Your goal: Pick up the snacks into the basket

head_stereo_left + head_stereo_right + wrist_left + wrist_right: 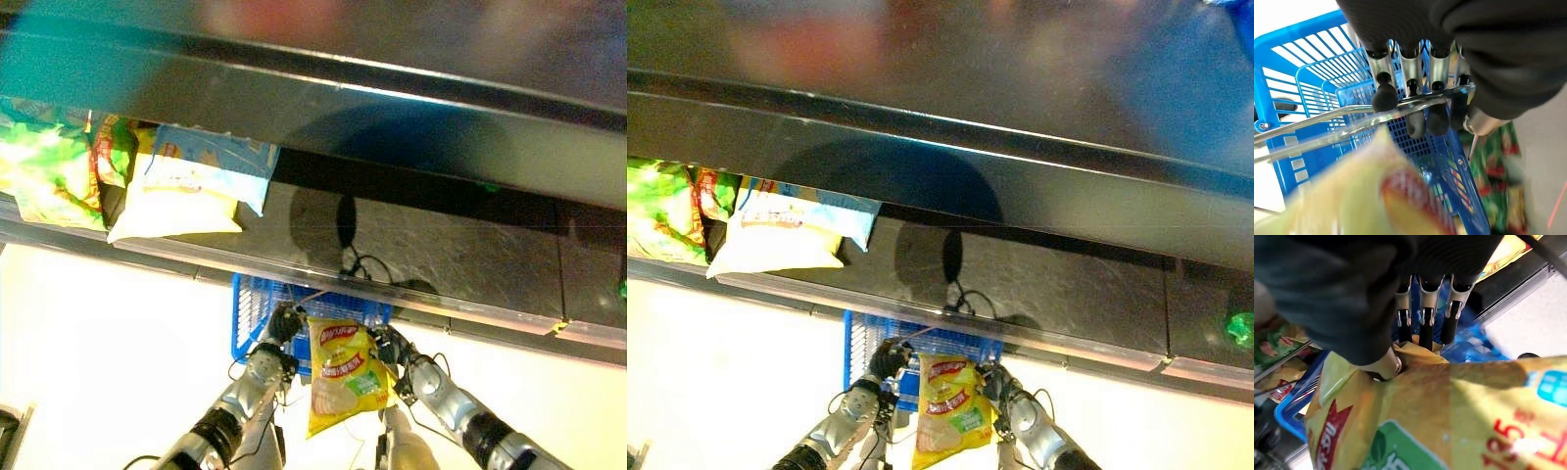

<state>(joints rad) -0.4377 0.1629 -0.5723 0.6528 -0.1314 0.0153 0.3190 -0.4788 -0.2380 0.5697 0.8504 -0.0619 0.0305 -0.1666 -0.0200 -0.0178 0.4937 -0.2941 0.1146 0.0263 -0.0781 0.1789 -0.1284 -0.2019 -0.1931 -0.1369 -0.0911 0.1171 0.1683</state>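
A blue wire basket (257, 311) hangs below the shelf edge. My left hand (285, 322) has its fingers (1415, 93) curled round the basket's metal handle (1327, 120). My right hand (387, 348) pinches the top corner of a yellow snack bag (342, 377), which hangs in front of the basket; its fingers (1422, 320) and thumb press into the bag (1449, 411). More snack bags lie on the dark shelf: a white and blue one (191, 186) and green and red ones (49, 162).
A dark shelf (441, 245) with a metal front rail (470, 313) runs across, under a dark upper shelf (392, 88). A small green thing (1241, 328) sits at the shelf's far right. Pale floor lies below.
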